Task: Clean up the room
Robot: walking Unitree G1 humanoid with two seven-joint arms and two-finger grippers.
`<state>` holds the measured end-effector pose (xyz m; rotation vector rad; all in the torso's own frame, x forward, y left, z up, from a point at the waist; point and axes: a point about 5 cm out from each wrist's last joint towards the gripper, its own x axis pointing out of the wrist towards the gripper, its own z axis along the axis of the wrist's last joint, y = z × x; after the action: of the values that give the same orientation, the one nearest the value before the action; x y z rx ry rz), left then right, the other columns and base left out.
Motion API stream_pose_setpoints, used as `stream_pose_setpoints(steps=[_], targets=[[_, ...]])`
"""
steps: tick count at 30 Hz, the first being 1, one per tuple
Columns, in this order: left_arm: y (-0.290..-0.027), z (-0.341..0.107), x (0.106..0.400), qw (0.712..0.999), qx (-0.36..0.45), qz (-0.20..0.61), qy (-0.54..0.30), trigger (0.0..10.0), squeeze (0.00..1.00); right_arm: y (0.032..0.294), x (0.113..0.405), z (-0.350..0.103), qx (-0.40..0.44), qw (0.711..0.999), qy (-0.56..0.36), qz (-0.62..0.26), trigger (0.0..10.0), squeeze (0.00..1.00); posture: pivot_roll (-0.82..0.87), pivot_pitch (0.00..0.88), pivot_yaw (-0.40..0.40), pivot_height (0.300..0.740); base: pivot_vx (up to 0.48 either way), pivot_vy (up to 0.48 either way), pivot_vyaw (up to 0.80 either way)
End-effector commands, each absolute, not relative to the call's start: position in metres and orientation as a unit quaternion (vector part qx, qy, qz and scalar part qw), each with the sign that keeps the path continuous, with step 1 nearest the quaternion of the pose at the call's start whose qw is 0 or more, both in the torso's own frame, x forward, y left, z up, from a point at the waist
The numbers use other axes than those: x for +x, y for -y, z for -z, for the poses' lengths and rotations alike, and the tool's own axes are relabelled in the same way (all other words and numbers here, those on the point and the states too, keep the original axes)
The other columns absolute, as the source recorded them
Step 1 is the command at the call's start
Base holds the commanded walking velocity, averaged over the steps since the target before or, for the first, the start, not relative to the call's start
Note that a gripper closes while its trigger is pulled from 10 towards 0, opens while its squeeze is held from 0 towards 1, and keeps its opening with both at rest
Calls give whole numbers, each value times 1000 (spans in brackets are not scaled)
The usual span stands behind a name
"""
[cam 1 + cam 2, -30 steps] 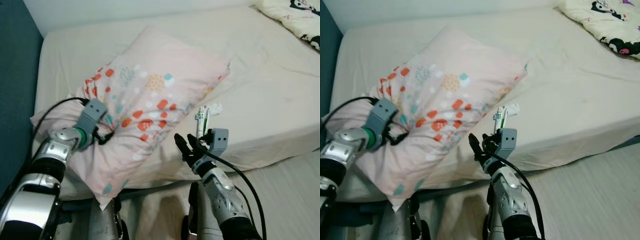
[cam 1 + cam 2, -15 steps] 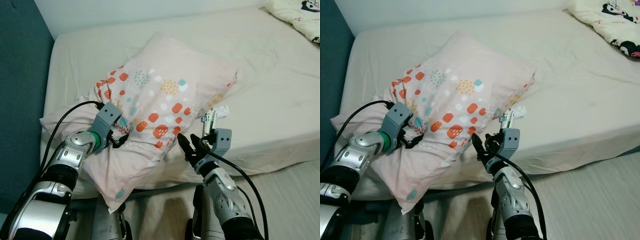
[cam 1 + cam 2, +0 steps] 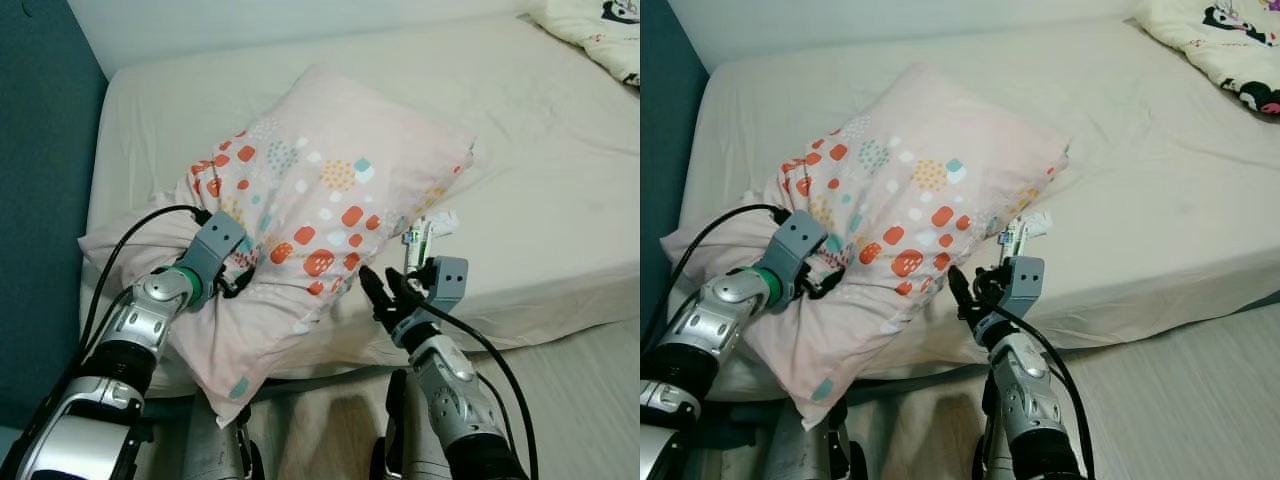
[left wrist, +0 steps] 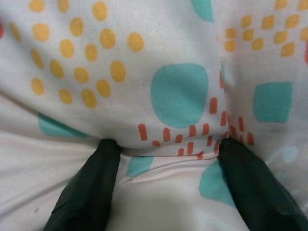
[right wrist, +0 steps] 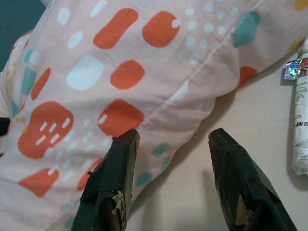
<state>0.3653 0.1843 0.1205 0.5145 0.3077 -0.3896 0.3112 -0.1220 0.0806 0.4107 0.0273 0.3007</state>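
One pillow (image 3: 320, 220), pink with coloured spots, lies on the bed (image 3: 560, 180) toward its near left corner, one end overhanging the near edge. Left hand (image 4: 163, 159) pinches a fold of that end, fingers clamped into the fabric. Right hand (image 3: 388, 296) sits at the near edge beside the pillow, fingers spread, holding nothing. One small tube (image 3: 420, 235) just beyond it. Step, likely: repositioning the pillow. Next calls for a lift onto the mattress.

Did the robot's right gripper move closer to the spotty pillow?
Cannot tell. The right gripper hovers beside the pillow edge, below the small tube; the whole view shifted, so the camera moved.
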Motion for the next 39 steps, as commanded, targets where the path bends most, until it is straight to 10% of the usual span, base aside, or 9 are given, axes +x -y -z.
stream_pose_setpoints(steps=[1, 2, 22, 34, 35, 39], targets=[[-184, -103, 358, 932, 252, 187, -181, 4745, 0, 122, 309, -77, 203, 969, -18, -142, 10000, 0, 52, 138, 46, 560, 0, 0, 0], [-183, -112, 360, 936, 247, 187, -169, 0, 0, 122, 309, -77, 200, 969, -17, -143, 10000, 0, 55, 138, 45, 560, 0, 0, 0], [-184, -120, 345, 917, 276, 239, -164, 0, 0, 121, 310, -77, 202, 969, -16, -140, 10000, 0, 61, 142, 54, 560, 0, 0, 0], [-158, -178, 358, 972, 174, 157, -2, 78, 0, 129, 314, -80, 192, 974, -11, -119, 10000, 0, 56, 143, 43, 560, 0, 0, 0], [-156, -192, 360, 977, 162, 134, 30, 9020, 0, 130, 315, -80, 190, 975, -11, -113, 10000, 0, 56, 142, 39, 560, 0, 0, 0], [-155, -222, 364, 983, 131, 82, 96, 10000, 0, 133, 318, -82, 185, 977, -11, -105, 10000, 0, 54, 141, 34, 560, 0, 0, 0]])
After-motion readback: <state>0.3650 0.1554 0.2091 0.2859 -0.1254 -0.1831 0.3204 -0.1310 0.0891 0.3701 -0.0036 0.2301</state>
